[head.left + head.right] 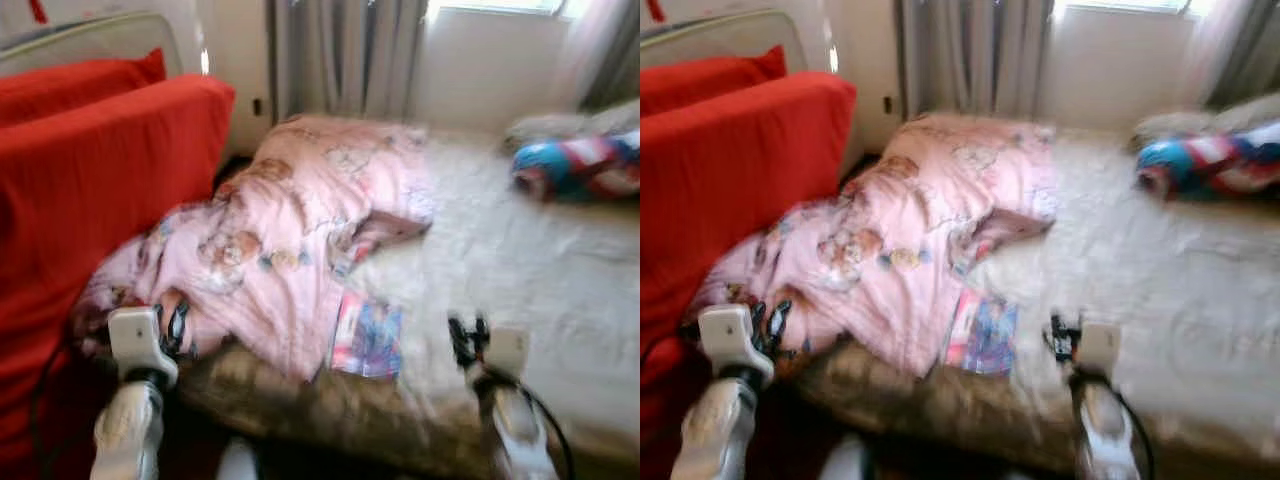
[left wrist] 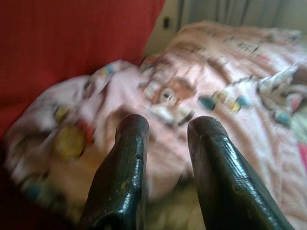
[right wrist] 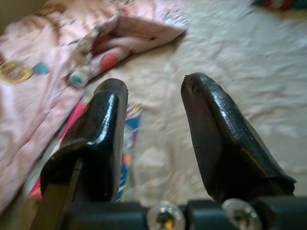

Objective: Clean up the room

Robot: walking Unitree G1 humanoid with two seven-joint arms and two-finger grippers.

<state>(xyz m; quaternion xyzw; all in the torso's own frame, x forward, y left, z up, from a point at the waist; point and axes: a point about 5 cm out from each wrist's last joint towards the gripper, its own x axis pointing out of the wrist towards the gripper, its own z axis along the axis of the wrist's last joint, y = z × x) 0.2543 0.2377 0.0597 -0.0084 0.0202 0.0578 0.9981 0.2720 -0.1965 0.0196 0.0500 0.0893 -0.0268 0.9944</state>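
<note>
Both silver arms reach forward and up from below — the left gripper (image 1: 176,328) low on the left, the right gripper (image 1: 466,338) low on the right. Each one's black fingers (image 2: 128,158) stand apart with a gap between, holding nothing.

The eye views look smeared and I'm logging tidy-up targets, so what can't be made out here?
- Book: cover blurred, its top edge in the open beside the pink quilt.
- Bundle: blurred, cut by the right edge; cannot tell what it is.
- Bed: near edge smeared.
- Left tool and right tool: both open, holding nothing.
</note>
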